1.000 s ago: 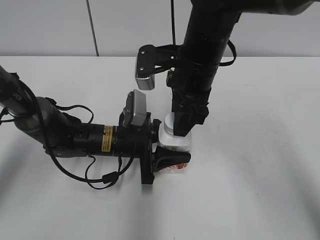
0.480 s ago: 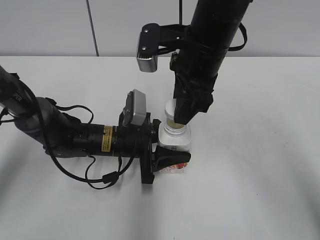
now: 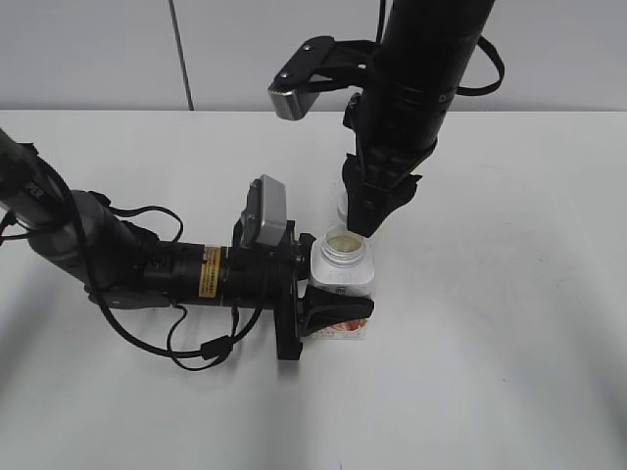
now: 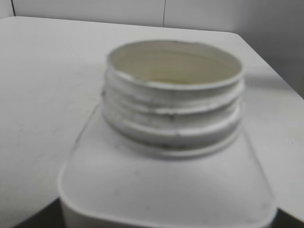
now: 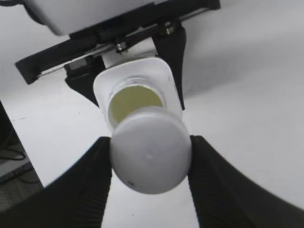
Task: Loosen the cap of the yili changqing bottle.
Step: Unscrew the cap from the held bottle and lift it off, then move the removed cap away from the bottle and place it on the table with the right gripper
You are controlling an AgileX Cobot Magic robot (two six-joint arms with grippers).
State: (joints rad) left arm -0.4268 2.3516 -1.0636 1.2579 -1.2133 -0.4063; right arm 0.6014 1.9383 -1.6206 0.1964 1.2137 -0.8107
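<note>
The yili changqing bottle (image 3: pixel 342 279) stands upright on the white table (image 3: pixel 509 294), its squarish body clamped from the sides by the left gripper (image 3: pixel 328 315), whose arm lies low along the table beside the bottle. The bottle's threaded neck (image 4: pixel 173 114) is bare and its mouth open, showing pale yellowish contents (image 5: pixel 134 99). Just behind and above the bottle, the right gripper (image 5: pixel 150 166) hangs lifted clear of the neck, its fingers (image 5: pixel 80 185) clenched on the white cap (image 5: pixel 151 156).
</note>
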